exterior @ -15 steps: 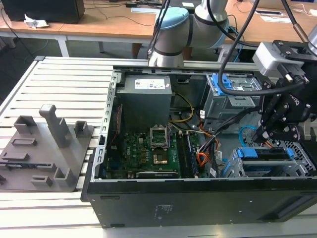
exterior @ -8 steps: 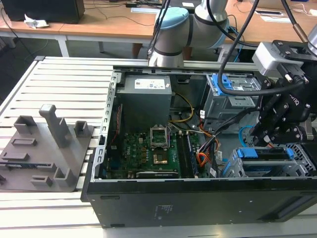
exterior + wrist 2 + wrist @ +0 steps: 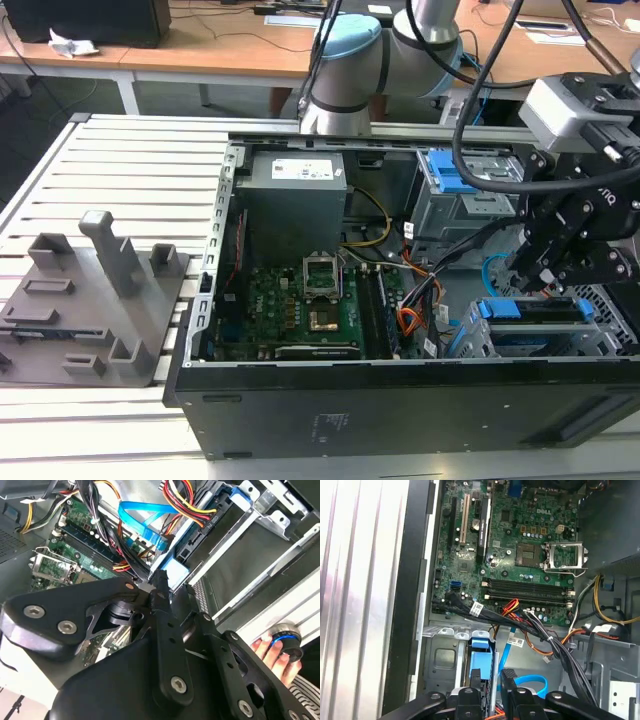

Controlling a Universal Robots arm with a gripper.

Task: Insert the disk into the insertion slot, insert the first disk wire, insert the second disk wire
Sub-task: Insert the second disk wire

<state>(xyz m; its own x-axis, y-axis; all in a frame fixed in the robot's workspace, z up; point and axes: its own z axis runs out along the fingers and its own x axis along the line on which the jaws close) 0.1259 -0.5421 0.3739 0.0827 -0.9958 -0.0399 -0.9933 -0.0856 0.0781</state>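
Hovering over the open computer case (image 3: 400, 400), the gripper (image 3: 540, 285) hangs just above the disk (image 3: 535, 312), which sits in the insertion slot (image 3: 600, 345); the second disk wire (image 3: 493, 268) loops just beside it. Whether the jaws grip anything cannot be told.

The disk (image 3: 535, 312) — a grey drive in a bright blue carrier — lies flat inside the insertion slot (image 3: 468, 338), the low grey cage at the exterior view's right. The first disk wire (image 3: 186, 502), red and orange, reaches toward the disk's end. The second disk wire (image 3: 530, 682) — flat, light blue — curls in 1 loop just beside the disk.
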